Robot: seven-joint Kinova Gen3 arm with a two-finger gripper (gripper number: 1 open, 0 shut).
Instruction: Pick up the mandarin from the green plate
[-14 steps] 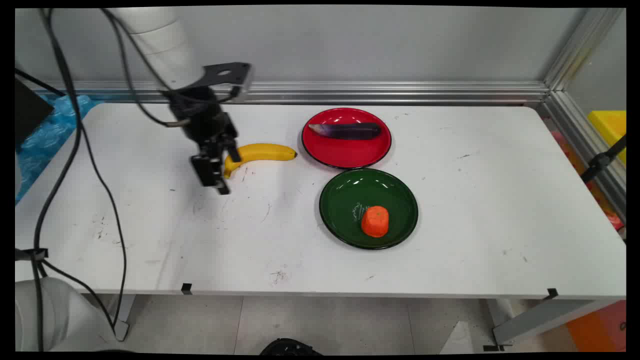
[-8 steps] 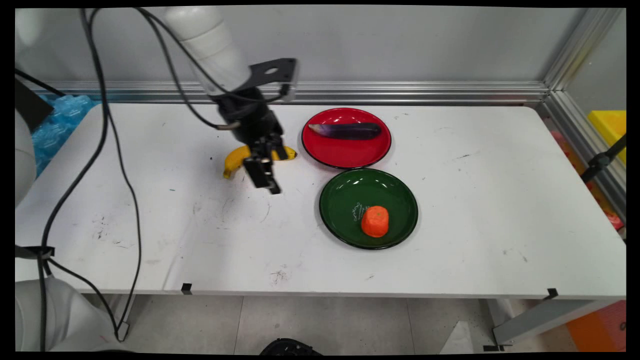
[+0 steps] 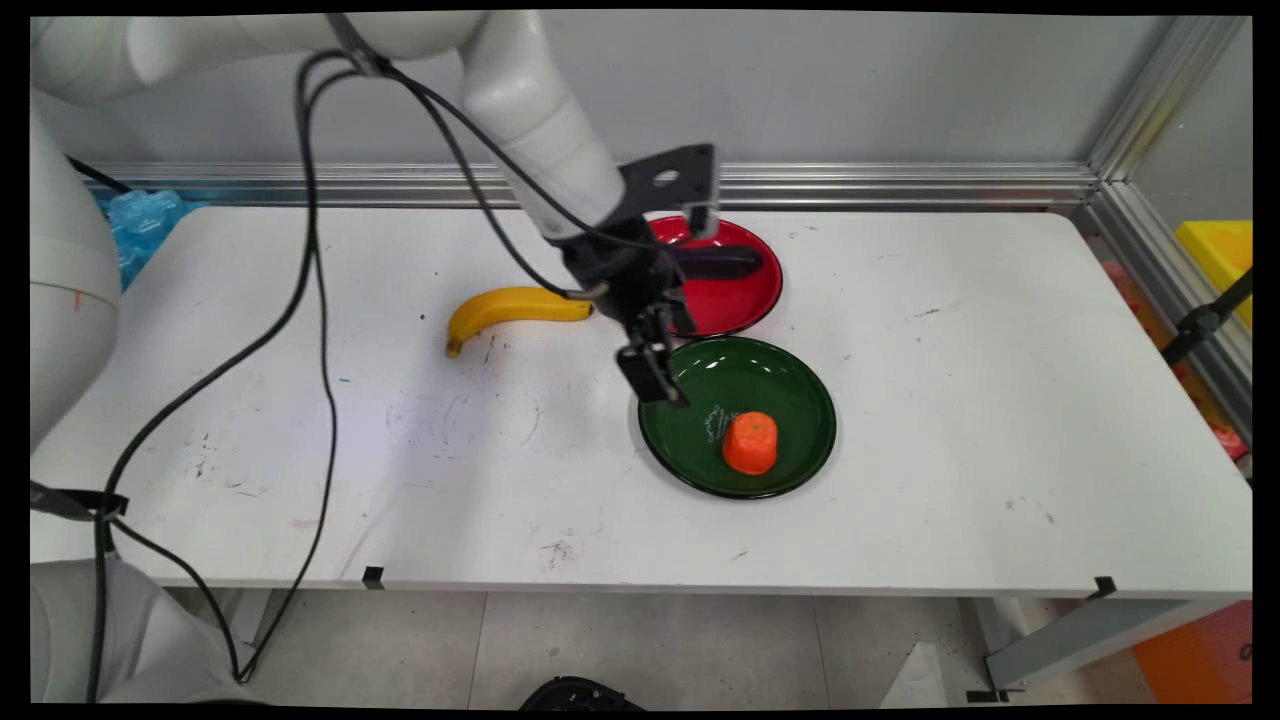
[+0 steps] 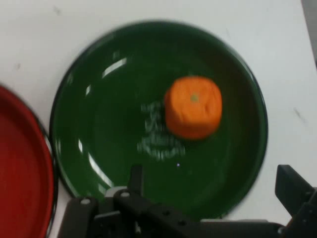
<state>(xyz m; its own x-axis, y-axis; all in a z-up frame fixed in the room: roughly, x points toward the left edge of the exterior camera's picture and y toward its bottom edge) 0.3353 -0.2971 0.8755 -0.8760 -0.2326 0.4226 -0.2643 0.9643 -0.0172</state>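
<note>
Orange fruit-like obj (image 3: pixel 750 442) sits nearest, on the near-right part of the green plate (image 3: pixel 790 380), upright, small green dot on top; hand view shows the same orange obj (image 4: pixel 193 113) right of plate centre, white lettering on the plate (image 4: pixel 99 148) beside it. Green plate rests on the white tabletop (image 3: pixel 1000 400), right of middle.

Gripper (image 3: pixel 655 375) hangs over the plate's far-left rim, above the surface, not touching anything. Fingers (image 3: pixel 645 370) point down toward the plate, tilted. In hand view the fingers (image 4: pixel 292 186) are spread wide, nothing betw them, orange obj lies ahead of the gap and apart from both. Gripper (image 4: pixel 213 198) holds nothing.

Banana (image 3: pixel 515 307) lies flat on the tabletop, left of the gripper, well apart from it, stem end toward near-left, other tip toward the red plate.

Red plate (image 3: pixel 740 300) just behind the green one, rims nearly touching; partly hidden by the arm's wrist. In hand view the red plate (image 4: pixel 20 168) shows at left edge. Dark purple eggplant (image 3: pixel 725 262) lies across the red plate, left end covered by the arm.

Black cables (image 3: pixel 320 330) hang from the arm at left.
</note>
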